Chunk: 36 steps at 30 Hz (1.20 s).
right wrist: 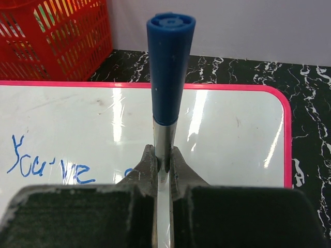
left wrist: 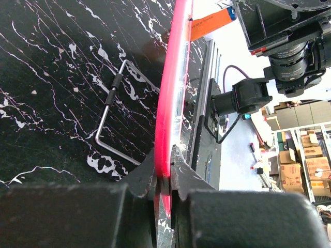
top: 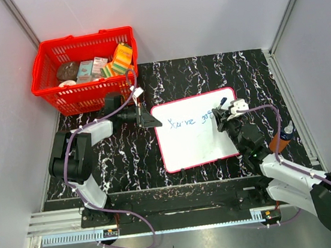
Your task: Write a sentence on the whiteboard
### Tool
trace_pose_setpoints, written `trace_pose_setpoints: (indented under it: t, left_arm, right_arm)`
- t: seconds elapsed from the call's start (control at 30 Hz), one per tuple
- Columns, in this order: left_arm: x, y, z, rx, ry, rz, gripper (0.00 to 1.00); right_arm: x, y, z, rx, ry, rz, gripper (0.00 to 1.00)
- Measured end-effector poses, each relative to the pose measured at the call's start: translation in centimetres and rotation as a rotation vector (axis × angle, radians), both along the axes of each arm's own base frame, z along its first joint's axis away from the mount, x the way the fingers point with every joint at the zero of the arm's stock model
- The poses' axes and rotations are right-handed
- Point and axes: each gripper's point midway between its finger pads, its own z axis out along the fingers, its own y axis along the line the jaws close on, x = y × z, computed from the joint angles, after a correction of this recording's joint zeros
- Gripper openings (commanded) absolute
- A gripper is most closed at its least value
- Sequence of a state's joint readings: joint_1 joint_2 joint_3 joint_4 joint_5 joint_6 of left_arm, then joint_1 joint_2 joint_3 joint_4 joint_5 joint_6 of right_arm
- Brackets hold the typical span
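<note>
The whiteboard [top: 192, 148], white with a thin red frame, is held tilted above the black marbled table. Blue handwriting [top: 190, 121] on it reads "You've" plus a further bit beside my right gripper. In the right wrist view the writing [right wrist: 46, 161] sits at the left, partly hidden behind the fingers. My right gripper [top: 224, 117] [right wrist: 163, 161] is shut on a marker [right wrist: 169, 62] with a silver barrel and blue end, held over the whiteboard [right wrist: 227, 129]. My left gripper [top: 150, 121] [left wrist: 164, 178] is shut on the board's red frame [left wrist: 170, 93] at its left edge.
A red basket [top: 59, 94] with packets and sponges stands at the back left, also seen from the right wrist [right wrist: 57, 41]. An orange cylinder [top: 278, 141] stands by the right arm. A bent metal wire [left wrist: 111, 101] shows beside the frame. Grey walls close in three sides.
</note>
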<state>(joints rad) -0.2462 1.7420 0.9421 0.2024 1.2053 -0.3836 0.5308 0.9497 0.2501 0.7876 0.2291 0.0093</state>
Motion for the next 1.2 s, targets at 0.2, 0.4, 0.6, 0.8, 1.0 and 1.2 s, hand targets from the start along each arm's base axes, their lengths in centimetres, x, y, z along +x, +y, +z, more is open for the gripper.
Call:
trace_pose_setpoints:
  t: [0.2,0.4,0.6,0.8,1.0,1.2]
  left_arm:
    - [0.0,0.0,0.0,0.001,0.001,0.000,0.00]
    - [-0.1,0.0,-0.1,0.002,0.004,0.000,0.00]
    - [-0.1,0.0,0.0,0.002,0.000,-0.002,0.00]
    - [-0.1,-0.1,0.1,0.004,-0.007,-0.007,0.00]
    - [-0.3,-0.2,0.1,0.005,-0.005,-0.011,0.00]
    - [-0.3,-0.2,0.1,0.006,-0.003,-0.012,0.00]
  right_arm:
    - [0.1,-0.7,-0.1,0.000,0.007,-0.040,0.00]
    - [0.2,-1.2,0.0,0.003,0.006,-0.065,0.00]
    - [-0.1,-1.0,0.8,0.011,-0.012,-0.046,0.00]
    - [-1.8,-2.0,5.8,0.080,-0.157,-0.046,0.00]
    - [-1.7,-2.7,5.4,0.052,-0.145,-0.078,0.00]
    - [-1.5,-2.2,3.7,0.019,-0.091,-0.062,0.00]
